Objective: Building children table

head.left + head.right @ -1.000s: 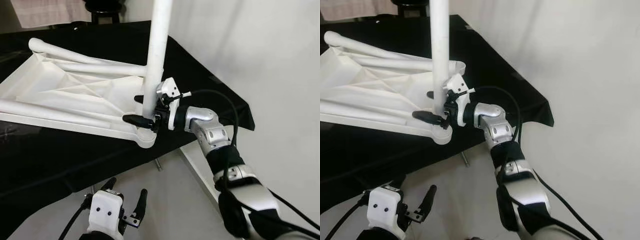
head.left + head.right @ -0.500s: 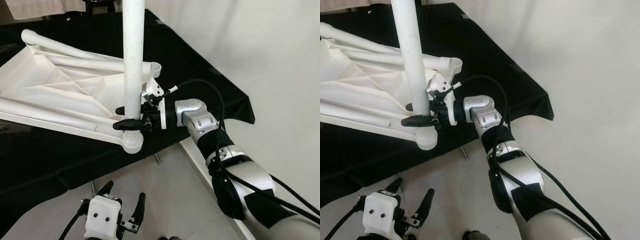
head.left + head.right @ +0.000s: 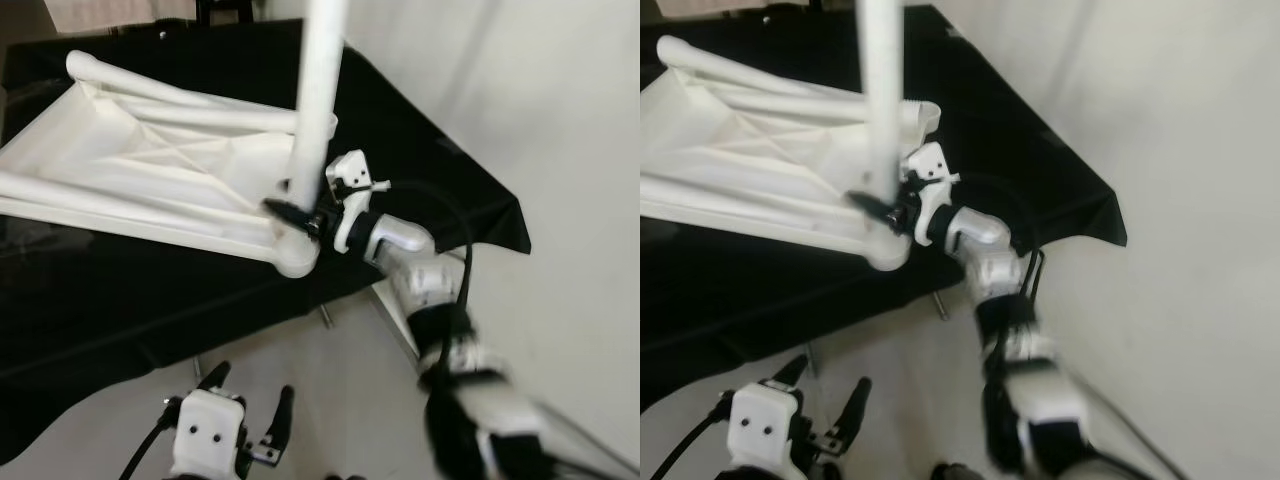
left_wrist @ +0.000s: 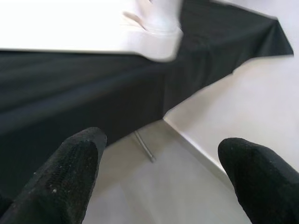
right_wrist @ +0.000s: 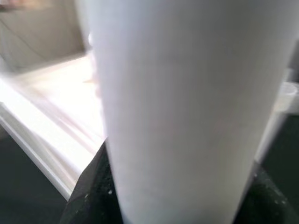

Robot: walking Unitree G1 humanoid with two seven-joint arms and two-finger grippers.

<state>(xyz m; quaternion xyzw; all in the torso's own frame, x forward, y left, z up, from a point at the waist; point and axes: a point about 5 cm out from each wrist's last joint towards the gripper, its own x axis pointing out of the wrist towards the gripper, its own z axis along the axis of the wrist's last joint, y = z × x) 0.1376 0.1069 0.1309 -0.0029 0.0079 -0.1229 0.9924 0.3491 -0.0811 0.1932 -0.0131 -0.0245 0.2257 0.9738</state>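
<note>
The white table leg (image 3: pixel 318 95) stood upright in the corner socket of the upturned tabletop (image 3: pixel 150 175), clamped by the right end effector (image 3: pixel 300 212) near its base. Seating it well probably called for keeping it plumb while pressing down. The left end effector (image 3: pixel 245 412) hung open nearby. A black-draped worktop (image 3: pixel 120 290) stood beside a white wall (image 3: pixel 560 110).

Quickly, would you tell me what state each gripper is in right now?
Left gripper: open, holding nothing, held at about table height in front of the table edge.
Right gripper: closed on the upright white table leg near its base.
</note>
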